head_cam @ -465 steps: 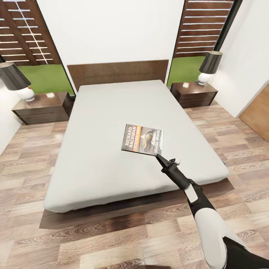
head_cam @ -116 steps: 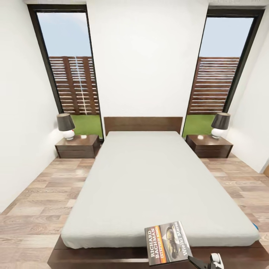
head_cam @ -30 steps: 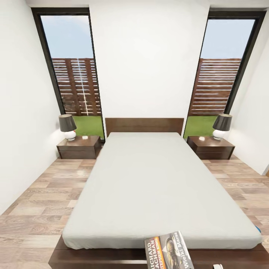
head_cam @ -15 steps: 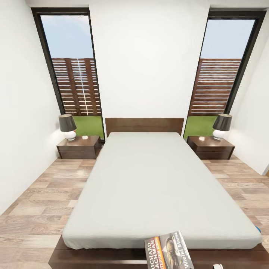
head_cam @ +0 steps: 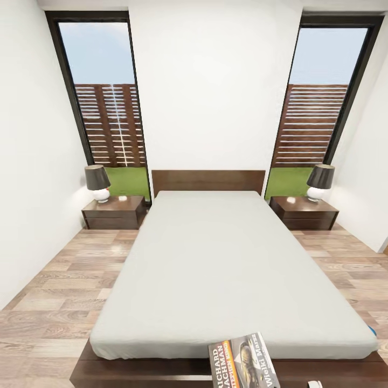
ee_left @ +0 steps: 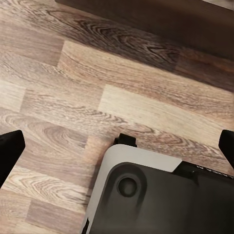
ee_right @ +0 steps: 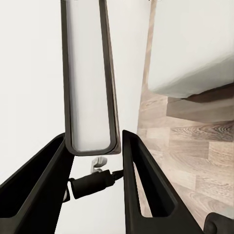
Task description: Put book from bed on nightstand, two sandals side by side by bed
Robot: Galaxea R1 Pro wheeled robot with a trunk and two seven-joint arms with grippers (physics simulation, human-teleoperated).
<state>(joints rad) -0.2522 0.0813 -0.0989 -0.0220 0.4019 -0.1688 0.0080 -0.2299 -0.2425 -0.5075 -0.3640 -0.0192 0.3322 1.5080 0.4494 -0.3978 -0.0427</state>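
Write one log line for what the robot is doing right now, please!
right end effector: shut on book | book: lifted at bed foot | left end effector: open, over floor

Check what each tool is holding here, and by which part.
The right tool is shut on the book, pinching one edge so it sticks out beyond the fingers. The left tool is open over the wood floor, holding nothing.

Right hand [ee_right: 93,146] clamped, left hand [ee_left: 117,146] wide.

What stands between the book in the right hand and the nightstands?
The book is at the foot of the bed; the mattress lies between it and both nightstands. The floor left of the bed looks free.
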